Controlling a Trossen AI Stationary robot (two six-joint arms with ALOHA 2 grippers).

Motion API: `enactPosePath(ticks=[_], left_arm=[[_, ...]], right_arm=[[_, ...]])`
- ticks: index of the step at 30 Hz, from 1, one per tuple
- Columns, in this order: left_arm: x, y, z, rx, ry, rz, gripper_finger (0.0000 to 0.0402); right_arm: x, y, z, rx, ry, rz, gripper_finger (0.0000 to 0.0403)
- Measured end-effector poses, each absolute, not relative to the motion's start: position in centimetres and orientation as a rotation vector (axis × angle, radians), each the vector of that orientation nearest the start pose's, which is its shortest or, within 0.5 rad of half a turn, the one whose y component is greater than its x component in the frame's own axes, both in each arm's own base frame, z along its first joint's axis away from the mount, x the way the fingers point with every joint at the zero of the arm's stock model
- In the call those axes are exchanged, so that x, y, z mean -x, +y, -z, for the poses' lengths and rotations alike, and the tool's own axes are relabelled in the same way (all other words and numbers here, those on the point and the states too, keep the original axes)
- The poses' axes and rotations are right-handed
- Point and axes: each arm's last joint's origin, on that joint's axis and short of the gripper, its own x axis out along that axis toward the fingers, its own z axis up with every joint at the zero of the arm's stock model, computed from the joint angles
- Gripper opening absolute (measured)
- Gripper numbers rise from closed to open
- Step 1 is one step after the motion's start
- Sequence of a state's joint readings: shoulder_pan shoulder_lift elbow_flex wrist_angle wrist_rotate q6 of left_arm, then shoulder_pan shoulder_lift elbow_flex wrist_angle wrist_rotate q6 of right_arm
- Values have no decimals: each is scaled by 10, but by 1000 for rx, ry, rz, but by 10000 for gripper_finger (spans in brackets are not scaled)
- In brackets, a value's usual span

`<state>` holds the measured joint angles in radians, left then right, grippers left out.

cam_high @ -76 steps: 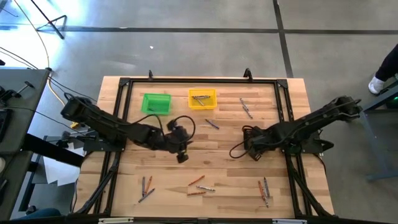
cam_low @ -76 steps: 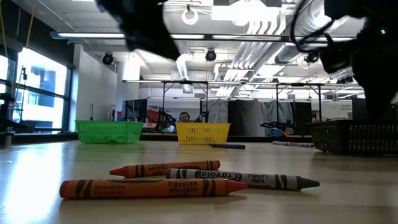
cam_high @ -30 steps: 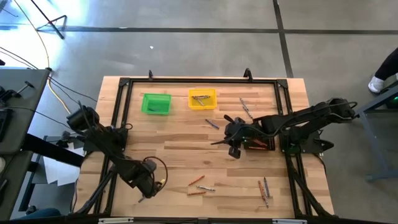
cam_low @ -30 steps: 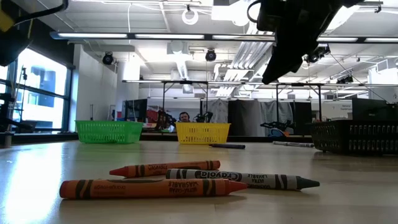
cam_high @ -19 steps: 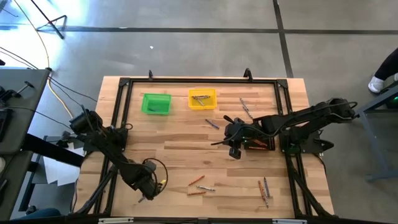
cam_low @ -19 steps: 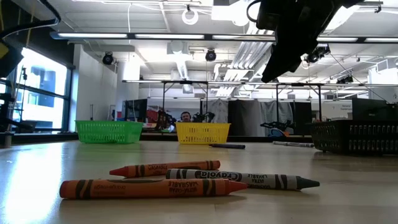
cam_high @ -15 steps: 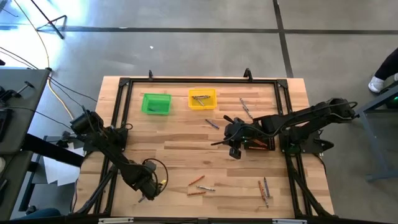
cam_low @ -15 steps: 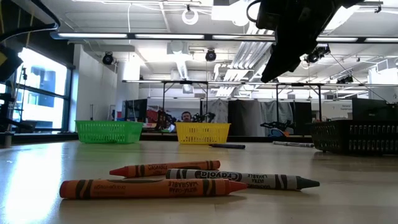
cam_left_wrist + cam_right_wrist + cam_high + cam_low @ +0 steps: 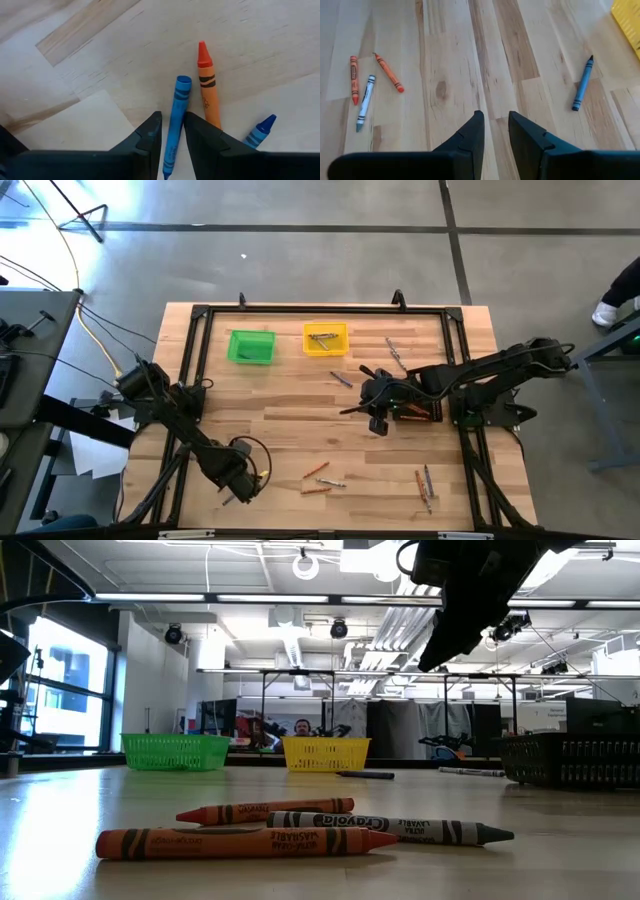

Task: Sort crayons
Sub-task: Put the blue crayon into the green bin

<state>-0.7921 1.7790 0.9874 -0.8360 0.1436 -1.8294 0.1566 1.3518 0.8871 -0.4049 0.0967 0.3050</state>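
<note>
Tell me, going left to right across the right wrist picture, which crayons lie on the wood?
Orange-red crayon → grey-white crayon → slanted orange crayon → blue crayon, far across.

The high view looks straight down on the whole table [image 9: 300,420]. The low view sits at tabletop level, facing the bins. Both wrist views look down closely at the wood. The 3 crayons [image 9: 300,825] show in 3 views.

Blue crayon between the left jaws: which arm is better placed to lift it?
Left. The left gripper is down at the table's near-left corner, jaws either side of the blue crayon beside an orange crayon. The right gripper hangs mid-table with nothing between its jaws.
</note>
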Motion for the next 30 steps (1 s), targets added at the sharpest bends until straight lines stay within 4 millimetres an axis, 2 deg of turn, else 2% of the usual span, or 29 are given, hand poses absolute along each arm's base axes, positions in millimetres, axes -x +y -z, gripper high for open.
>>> enactPosePath(ticks=[3,7,9,15,19,23,26,30], left_arm=[[-196,-205,-133,810,1572,-845,61],[-195,-204,-133,801,1576,-858,15],[-194,-203,-133,793,1580,-872,6],[-189,-198,-133,735,1597,-939,2],[-182,-185,-133,627,1611,-1072,1],[-184,-175,-136,560,1599,-1113,1],[-190,-164,-139,506,1538,-1117,0],[-203,-146,-149,445,1372,-1091,0]], right_arm=[[-268,39,-231,-176,862,76,83],[-268,39,-231,-176,862,76,83],[-268,39,-231,-176,862,76,83],[-268,39,-231,-176,862,76,83],[-268,39,-231,-176,861,76,83],[-268,39,-231,-176,858,76,83],[-269,40,-232,-177,850,75,83],[-269,39,-232,-168,843,95,83]])
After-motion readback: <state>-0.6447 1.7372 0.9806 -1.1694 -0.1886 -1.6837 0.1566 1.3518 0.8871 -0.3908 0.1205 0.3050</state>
